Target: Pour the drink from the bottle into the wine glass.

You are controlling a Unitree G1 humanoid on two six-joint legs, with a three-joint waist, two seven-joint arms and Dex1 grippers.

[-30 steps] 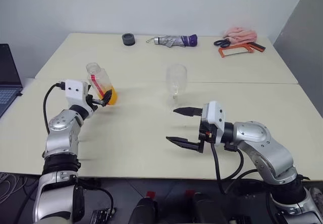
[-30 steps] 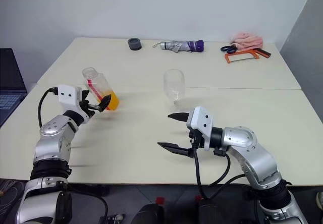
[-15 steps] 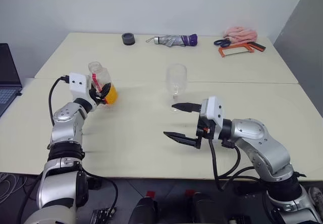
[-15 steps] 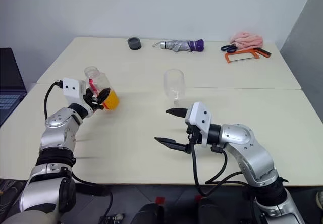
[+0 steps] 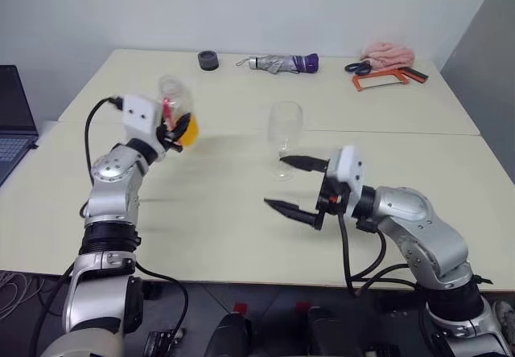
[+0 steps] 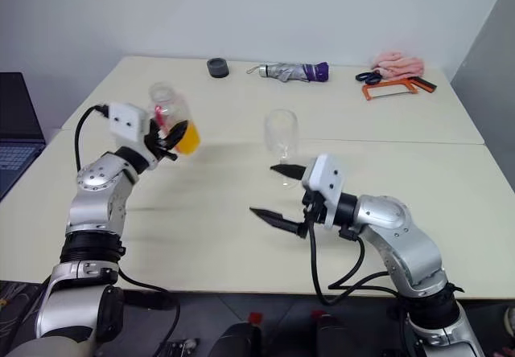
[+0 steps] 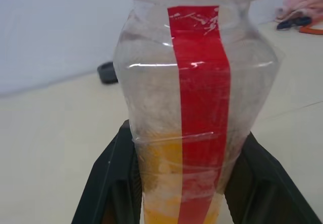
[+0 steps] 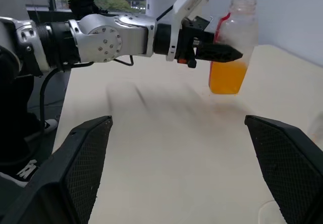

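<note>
Jaws of the left gripper [image 5: 170, 129] clamped on the bottle [image 5: 177, 112] above the table [image 5: 241, 212], orange drink [image 5: 187, 131] low inside, right gripper [image 5: 293, 186] spread wide just beside the wine glass [image 5: 285, 129].

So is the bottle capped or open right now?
Open: the bottle in the left gripper shows a bare, capless neck.

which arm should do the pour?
Left. Its end effector is shut on the bottle, lifted off the table, to the left of the glass. The right end effector is open and empty, just in front of the glass, better placed to steady it.
</note>
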